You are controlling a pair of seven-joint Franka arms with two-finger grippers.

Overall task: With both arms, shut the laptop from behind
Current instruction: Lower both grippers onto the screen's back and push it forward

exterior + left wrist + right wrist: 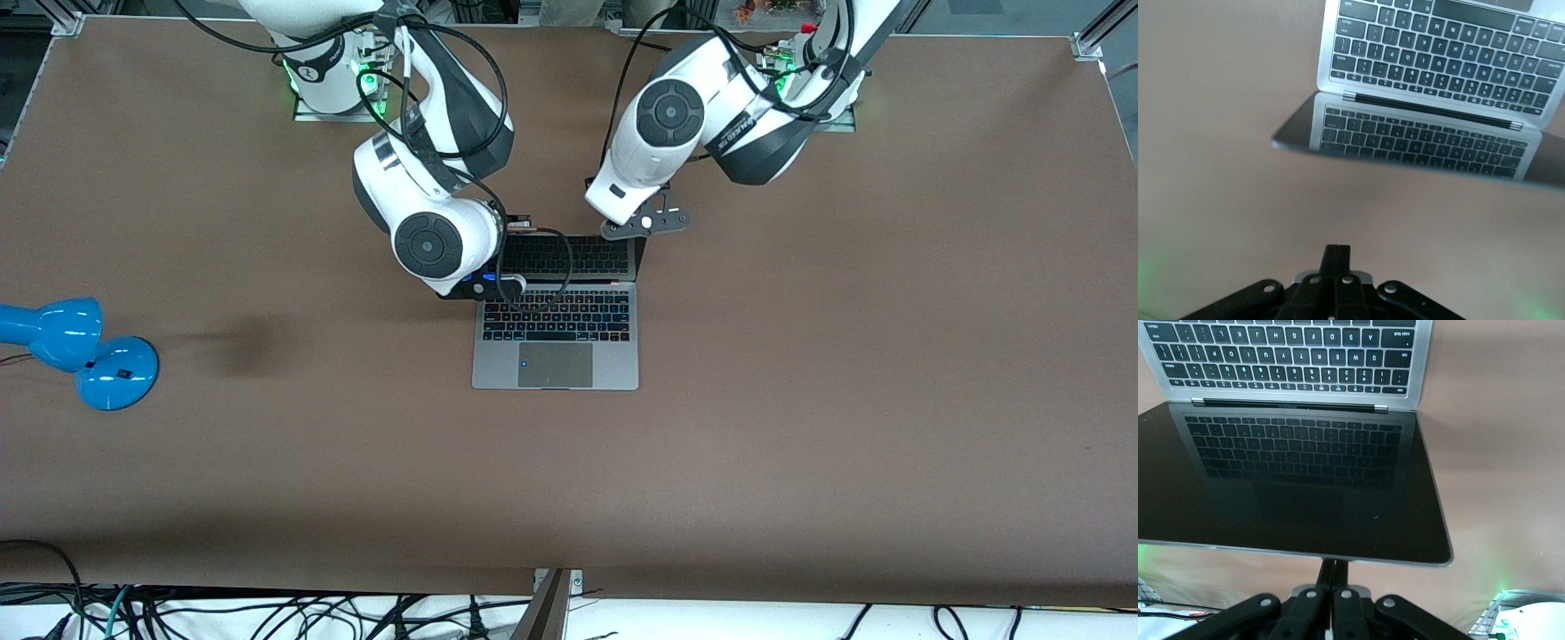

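The silver-grey laptop (556, 369) stands open at the table's middle, with its dark screen (1305, 480) leaning back toward the arms' bases and mirroring the black keys. My right gripper (1336, 565) is shut. Its fingertips are at the lid's top edge, at the lid's back, and the lid hides their ends. In the front view the right arm's wrist hides them. My left gripper (642, 227) is shut and empty. It is at the lid's corner toward the left arm's end. In the left wrist view the gripper (1337, 257) is apart from the lid (1425, 143).
A blue desk lamp (80, 351) lies on the brown table (800, 400) near the right arm's end. A black cable (556, 289) from the right arm hangs over the keyboard. Loose cables (267, 613) lie past the table's edge nearest the front camera.
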